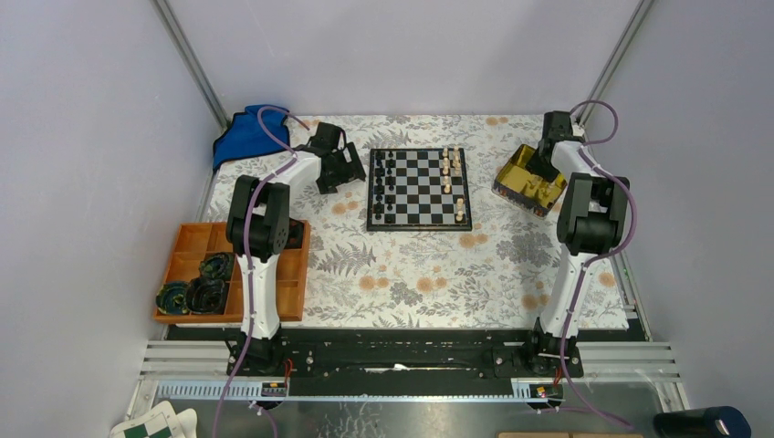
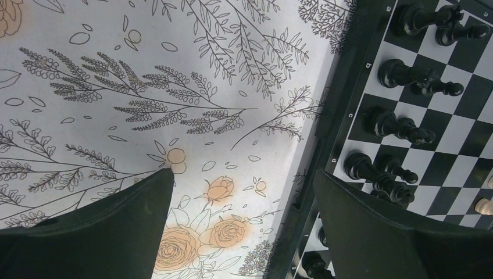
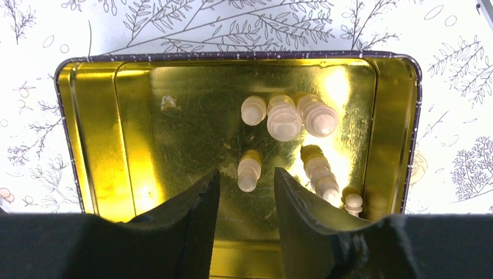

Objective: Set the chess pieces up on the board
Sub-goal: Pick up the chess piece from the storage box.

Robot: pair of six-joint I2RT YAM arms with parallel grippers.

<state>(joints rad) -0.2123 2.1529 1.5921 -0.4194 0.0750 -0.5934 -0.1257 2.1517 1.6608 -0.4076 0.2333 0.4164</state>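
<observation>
The black-and-white board [image 1: 420, 224] lies at the table's back middle. Black chess pieces [image 1: 384, 187] stand along its left side and pale chess pieces [image 1: 452, 173] along its right. My left gripper [image 1: 343, 170] is open and empty over the cloth, just left of the board's border [image 2: 349, 99], with black pieces [image 2: 401, 125] beside it. My right gripper [image 1: 548, 164] hangs open over the gold tin [image 1: 513, 166]. In the right wrist view the tin [image 3: 145, 128] holds several pale pieces [image 3: 285, 119]. One pale piece [image 3: 249, 172] stands just beyond my right gripper [image 3: 246, 174], not touching either finger.
An orange compartment tray [image 1: 196, 239] with dark round objects sits at the left front, beside the left arm. A blue cloth [image 1: 245, 135] lies at the back left. A green-and-white checkered folded thing [image 1: 151, 424] lies off the table at the front left.
</observation>
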